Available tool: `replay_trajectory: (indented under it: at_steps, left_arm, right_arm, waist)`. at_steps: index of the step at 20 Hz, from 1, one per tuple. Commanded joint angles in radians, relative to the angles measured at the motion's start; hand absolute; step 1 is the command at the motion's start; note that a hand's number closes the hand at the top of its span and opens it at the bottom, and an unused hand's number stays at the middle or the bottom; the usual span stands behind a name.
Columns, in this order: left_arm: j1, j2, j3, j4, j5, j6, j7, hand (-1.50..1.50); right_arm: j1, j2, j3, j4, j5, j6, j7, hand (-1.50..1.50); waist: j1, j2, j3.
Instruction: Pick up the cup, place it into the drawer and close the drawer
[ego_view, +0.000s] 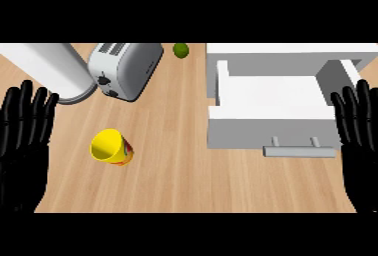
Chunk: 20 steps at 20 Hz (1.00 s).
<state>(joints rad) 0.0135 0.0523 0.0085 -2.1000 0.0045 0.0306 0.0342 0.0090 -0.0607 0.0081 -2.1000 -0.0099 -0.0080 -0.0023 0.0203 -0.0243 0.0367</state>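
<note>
1. Nearest you, both hands are just parked: left hand (23, 145) at the left edge, right hand (357, 145) at the right edge, fingers straight up, holding nothing.
2. The yellow cup (111, 147) sits on the counter (192, 185) near your left hand, upright with its mouth facing up. Looks light and stiff, probably slick, so wrap around the body rather than pinching the rim.
3. Further back right, the drawer (269, 105) is already pulled open, handle (301, 151) toward you.
4. Far back: toaster (125, 67), a white cylinder (52, 70), a lime (181, 49).
</note>
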Motion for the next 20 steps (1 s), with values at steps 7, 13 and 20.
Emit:
replay_trajectory:
  at_steps: [7, 13, 20]
  left_arm:
    - [0.032, 0.02, 0.089, 0.072, 0.266, -0.101, 0.088, -1.5]
    - [0.055, 0.112, 0.255, 0.163, 0.437, -0.222, 0.044, -1.5]
    - [-0.022, 0.097, 0.23, 0.424, 0.278, -0.212, -0.087, -1.5]
  right_arm:
    - [-0.008, -0.055, 0.042, 0.061, -0.025, 0.095, 0.055, -1.5]
    - [0.002, -0.082, -0.003, 0.099, -0.066, 0.151, 0.029, -1.5]
    - [-0.166, -0.086, -0.039, 0.194, -0.062, 0.141, 0.072, -1.5]
  waist:
    - [-0.012, 0.032, -0.038]
    - [-0.018, 0.024, -0.037]
    - [-0.02, 0.025, -0.037]
